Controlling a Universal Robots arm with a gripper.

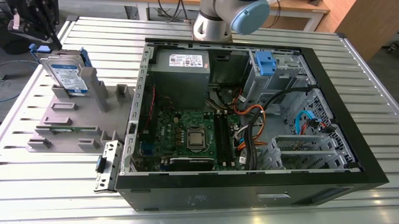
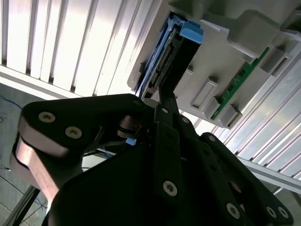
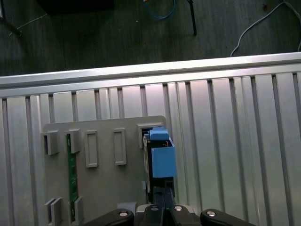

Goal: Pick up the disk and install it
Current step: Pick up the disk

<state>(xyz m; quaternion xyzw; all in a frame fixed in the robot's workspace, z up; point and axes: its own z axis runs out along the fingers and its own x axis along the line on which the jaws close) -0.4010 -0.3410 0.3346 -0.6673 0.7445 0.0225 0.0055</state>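
Exterior view, disk (image 1: 67,75) standing on end, tilted

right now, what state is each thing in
computer case: on its side, side panel off, open
grey holder: flat on the slatted table beside the computer case
disk: standing on edge in the grey holder, outside the computer case
processor: bare in its socket, no cooler
gripper: close over the disk's upper end

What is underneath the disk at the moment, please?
The disk stands on edge in a slot of the grey holder plate, which lies on the ribbed metal table. The slot walls hide its lower edge.
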